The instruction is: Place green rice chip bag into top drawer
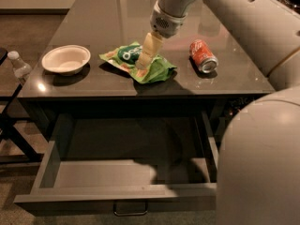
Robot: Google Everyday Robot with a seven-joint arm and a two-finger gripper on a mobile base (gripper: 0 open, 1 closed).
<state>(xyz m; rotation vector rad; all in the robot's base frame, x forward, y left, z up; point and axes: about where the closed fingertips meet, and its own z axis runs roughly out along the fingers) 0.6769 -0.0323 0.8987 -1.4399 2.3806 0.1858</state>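
Probably light, crinkly and slippery, the green rice chip bag (160, 68) wants a pinch mid-pouch, where the tool (141, 65) sits; whether it grips, I cannot tell.

Cream end effector (142, 63) over light-green bag (158, 70), red can (203, 56)

The green rice chip bag (159, 69), a crinkly light-green pouch with a dark-green round logo in white letters, lies flat and slightly askew near the middle of the surface (93, 18). The tool (142, 63) points down onto the bag's centre. The top drawer (93, 198), wide, shallow and dark grey with a lighter inside, stands pulled out below the surface's front edge, a metal handle (130, 209) on its front.
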